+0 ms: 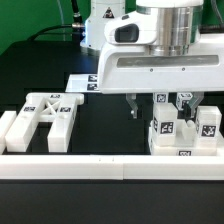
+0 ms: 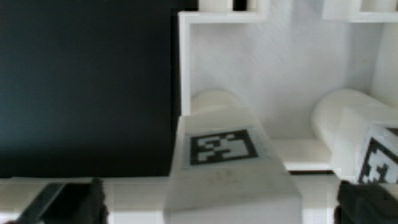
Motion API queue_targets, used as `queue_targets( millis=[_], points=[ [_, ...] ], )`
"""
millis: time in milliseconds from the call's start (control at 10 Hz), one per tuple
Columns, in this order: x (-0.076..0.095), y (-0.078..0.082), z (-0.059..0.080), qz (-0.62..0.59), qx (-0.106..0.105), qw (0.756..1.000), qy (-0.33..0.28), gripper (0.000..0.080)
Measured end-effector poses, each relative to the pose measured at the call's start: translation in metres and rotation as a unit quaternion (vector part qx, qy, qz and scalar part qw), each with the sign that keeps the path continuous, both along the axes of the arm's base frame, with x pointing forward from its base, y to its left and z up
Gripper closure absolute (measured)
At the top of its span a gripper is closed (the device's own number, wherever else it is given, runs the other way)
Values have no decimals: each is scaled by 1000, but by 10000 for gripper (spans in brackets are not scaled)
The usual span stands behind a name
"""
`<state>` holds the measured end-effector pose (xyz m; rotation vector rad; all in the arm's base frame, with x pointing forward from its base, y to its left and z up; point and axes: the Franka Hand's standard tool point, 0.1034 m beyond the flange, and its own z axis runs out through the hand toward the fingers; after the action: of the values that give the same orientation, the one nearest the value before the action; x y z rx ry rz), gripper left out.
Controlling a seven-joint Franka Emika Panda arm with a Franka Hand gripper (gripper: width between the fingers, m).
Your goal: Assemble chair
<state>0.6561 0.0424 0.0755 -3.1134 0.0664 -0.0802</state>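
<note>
The two-finger gripper (image 1: 157, 104), jaws apart and holding nothing, hangs directly over the white tagged plastic chair leg cluster (image 1: 166, 128) beside the long white border rail (image 1: 60, 165), at the exterior view's right.

One X-braced frame (image 1: 52, 106), several tagged legs (image 1: 165, 128) (image 1: 207, 125), one border rail (image 1: 100, 166), one marker board (image 1: 82, 82).

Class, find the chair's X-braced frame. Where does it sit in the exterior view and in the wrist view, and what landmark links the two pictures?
Exterior view: the X-braced frame lies flat at the exterior view's left, near the white border rail.
Wrist view: not in it.
Shared landmark: the tagged white parts at the exterior view's right; the wrist view shows them close up.
</note>
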Motion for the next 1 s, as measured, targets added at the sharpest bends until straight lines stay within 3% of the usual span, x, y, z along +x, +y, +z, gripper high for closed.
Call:
queue_targets(
  millis=[200, 300, 400, 600, 1000],
  points=[
    [0, 0, 0, -1, 0, 1000, 0, 456],
    [0, 0, 0, -4, 0, 1000, 0, 456],
    [0, 0, 0, -15, 1, 1000, 1, 510],
    [0, 0, 0, -34, 2, 999, 1, 510],
    [0, -1, -1, -195, 14, 981, 6, 509]
  ],
)
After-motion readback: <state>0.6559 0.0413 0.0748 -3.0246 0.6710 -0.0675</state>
